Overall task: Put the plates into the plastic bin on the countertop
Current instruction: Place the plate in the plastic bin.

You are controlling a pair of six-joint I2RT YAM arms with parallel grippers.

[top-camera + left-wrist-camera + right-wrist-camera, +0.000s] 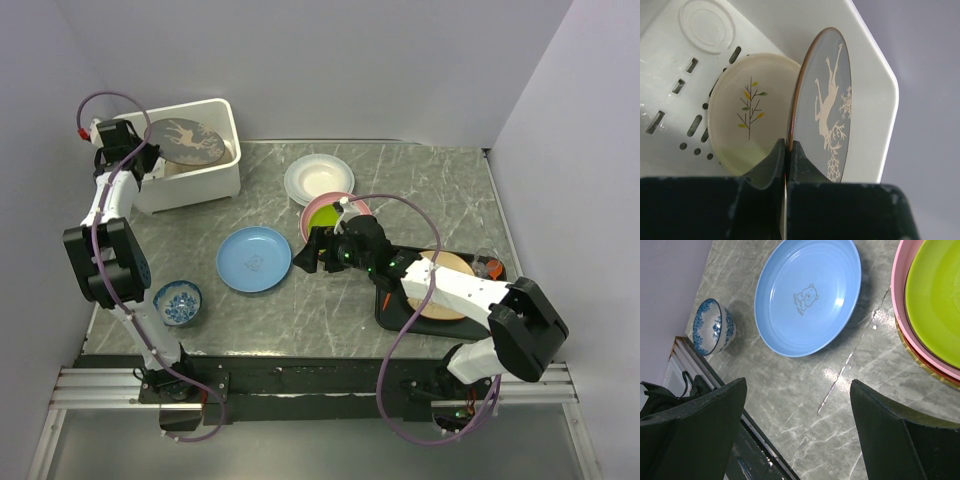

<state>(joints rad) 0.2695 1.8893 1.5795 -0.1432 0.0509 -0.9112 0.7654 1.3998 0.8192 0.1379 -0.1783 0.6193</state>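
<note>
The left gripper (786, 147) is clamping tight on the lower rim of a grey plate (826, 95), holding it on edge over the plastic bin (875, 100), which is sitting at the far left corner of the countertop (430, 190). The grey plate is showing a white leaping reindeer with snowflakes beside it and a thin coppery edge. From above it is lying tilted across the bin's opening. Behind it, inside the bin, a cream plate (740, 125) is resting over the slotted holes, bearing a fine twig drawing with small yellow and green leaves.

The right gripper (797, 385) is hanging above bare countertop with its jaws spread wide and nothing between them. To one side of it a light blue plate (807, 295) is lying flat on the stone, glossy, with a small bear outline printed at its centre. Nearer the table's front edge, a small blue-and-white bowl (714, 326) is standing well apart from that plate.

On the gripper's other side a stack is waiting. A lime green plate (935, 295) is nesting in a pink plate (901, 285), and red-orange and yellow patterned rims are peeking out beneath. Just beyond the stack a white plate (318, 179) is lying on the countertop — whether it is touching the pink rim I cannot tell. Near the right front, a black tray (395, 318) is carrying a woven tan plate (445, 270), partly hidden under the right arm.
</note>
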